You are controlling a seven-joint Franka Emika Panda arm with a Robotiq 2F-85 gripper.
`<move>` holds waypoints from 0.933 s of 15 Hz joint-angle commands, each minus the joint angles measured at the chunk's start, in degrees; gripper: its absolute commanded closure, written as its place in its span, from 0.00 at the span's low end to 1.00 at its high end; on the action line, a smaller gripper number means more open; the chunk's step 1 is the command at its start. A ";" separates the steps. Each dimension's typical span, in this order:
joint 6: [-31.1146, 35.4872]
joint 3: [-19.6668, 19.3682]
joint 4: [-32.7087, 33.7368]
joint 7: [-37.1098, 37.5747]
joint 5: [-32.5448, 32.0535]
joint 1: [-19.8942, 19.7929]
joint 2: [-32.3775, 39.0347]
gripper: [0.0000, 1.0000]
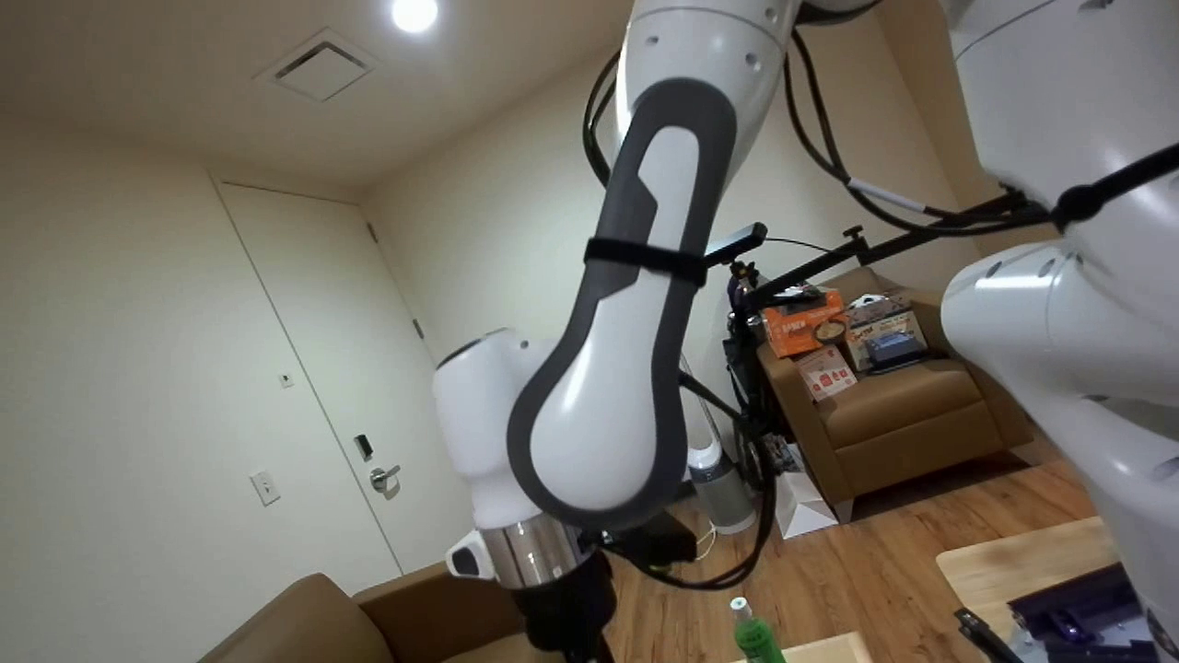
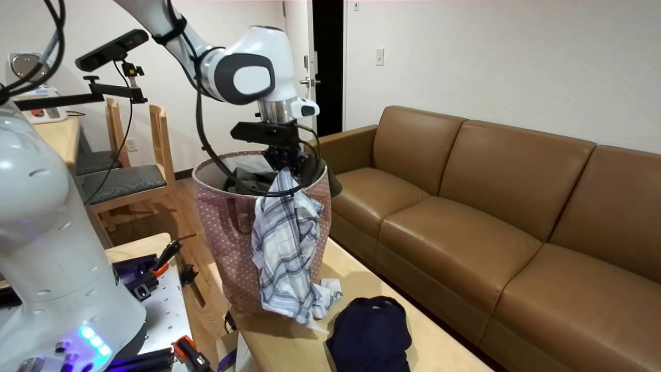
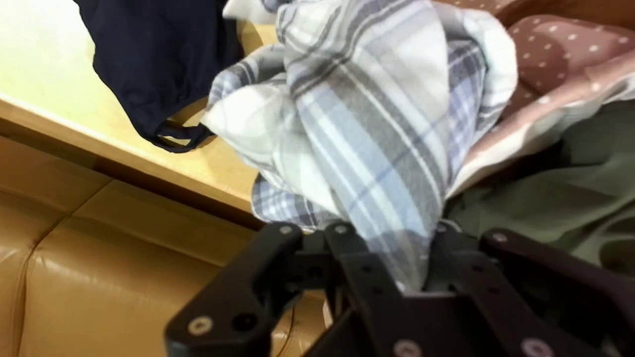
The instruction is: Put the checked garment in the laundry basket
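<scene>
The checked garment (image 2: 286, 253) is white, blue and grey. It hangs from my gripper (image 2: 289, 166) down the outside of the laundry basket (image 2: 227, 258), with its lower end at the table. The basket is pink with white dots. My gripper is over the basket's rim; in the wrist view (image 3: 389, 238) its fingers are shut on a gathered end of the checked garment (image 3: 367, 114). The fingertips are hidden by cloth. The basket's dotted wall (image 3: 550, 54) is at the right of the wrist view. An exterior view shows only the gripper's upper part (image 1: 580, 635).
Dark green cloth (image 3: 560, 183) lies in the basket. A navy garment (image 2: 369, 336) lies on the wooden table (image 2: 289, 346) beside it. A brown sofa (image 2: 454, 232) runs along the table. A green bottle (image 1: 757, 637) stands low in an exterior view.
</scene>
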 commanded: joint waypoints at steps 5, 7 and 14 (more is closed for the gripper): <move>-3.04 5.41 -0.32 -0.43 2.30 -4.24 -4.83 0.96; -5.93 8.54 0.02 2.95 0.68 -4.08 -9.60 0.96; -11.54 19.49 3.48 17.41 0.36 -2.33 -25.95 0.96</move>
